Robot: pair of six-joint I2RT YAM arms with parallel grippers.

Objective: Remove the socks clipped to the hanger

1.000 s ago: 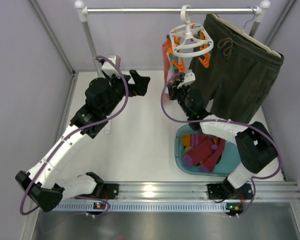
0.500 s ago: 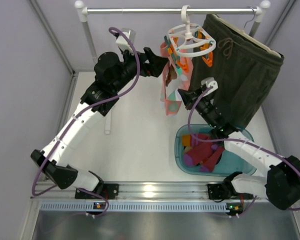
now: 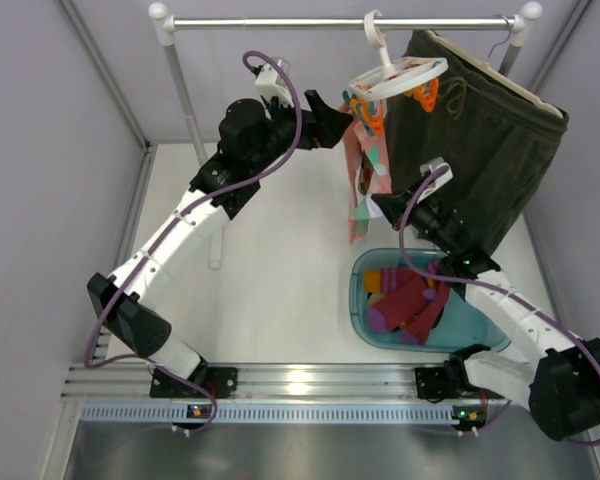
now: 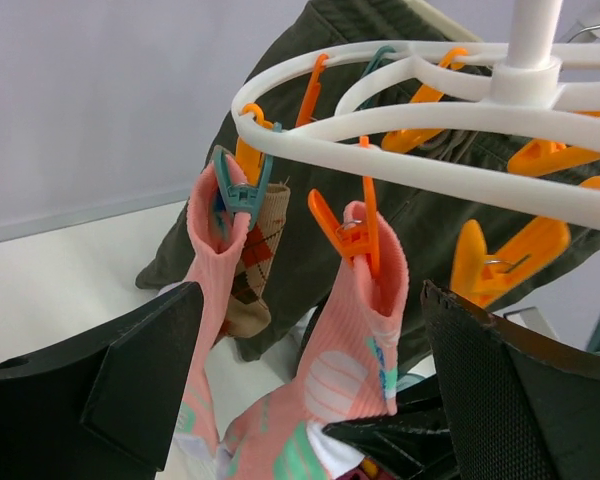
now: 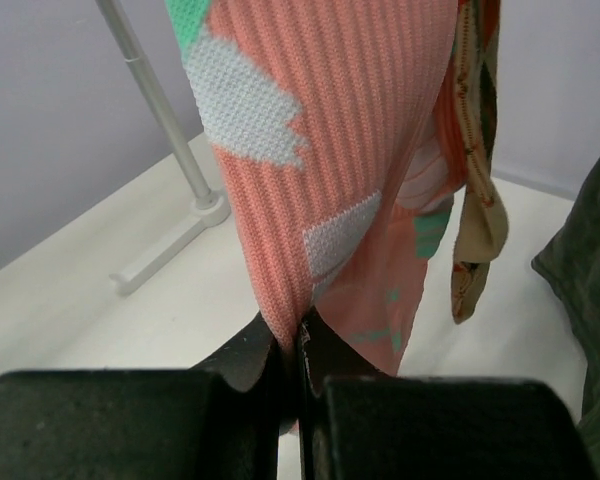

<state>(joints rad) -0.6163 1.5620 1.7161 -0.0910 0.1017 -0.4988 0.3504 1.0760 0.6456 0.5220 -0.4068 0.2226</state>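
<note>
R hand (image 5: 298, 345) pinching pink-teal sock (image 5: 320, 150), L hand (image 4: 315, 370) spread wide just below hanger (image 4: 400, 150)

Shows a white tabletop (image 3: 280, 280) shut in by pale grey walls (image 3: 40, 150) at left, back and right, with a ribbed metal rail (image 3: 310, 382) running along its near edge. Carries a teal tub (image 3: 357, 300) toward the near right, just beyond that rail, standing flat on the white surface. Carries also, at the back left and well apart from the tub, the white foot bar (image 5: 165, 255) of a clothes rack, lying flat with a grey upright pole (image 3: 185, 95) rising from it.
</note>
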